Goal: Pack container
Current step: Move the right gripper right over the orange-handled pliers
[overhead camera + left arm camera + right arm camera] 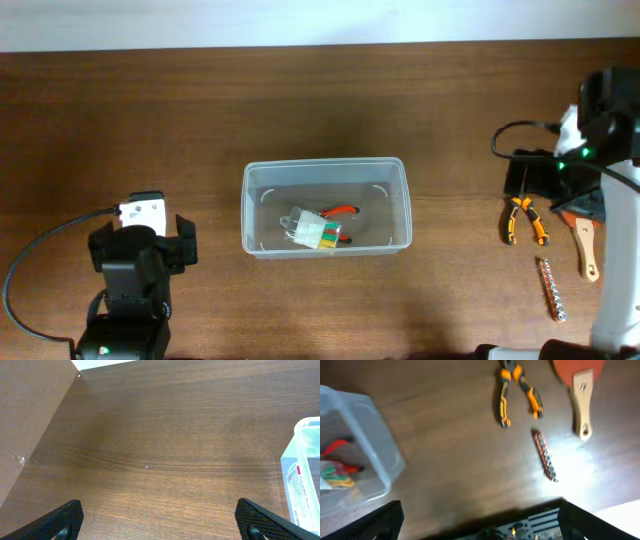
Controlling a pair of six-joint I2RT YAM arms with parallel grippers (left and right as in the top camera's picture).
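The clear plastic container stands mid-table. In it lie a red-handled tool and a small pack with green and yellow parts. The container also shows at the right edge of the left wrist view and at the left of the right wrist view. My left gripper is open and empty over bare wood, left of the container. My right gripper is open and empty, held high near the table's right edge, above the loose tools.
Orange-and-black pliers, a wooden-handled tool with an orange head and a strip of bits lie at the right. They show too in the right wrist view: pliers, strip. A brown wall stands far left.
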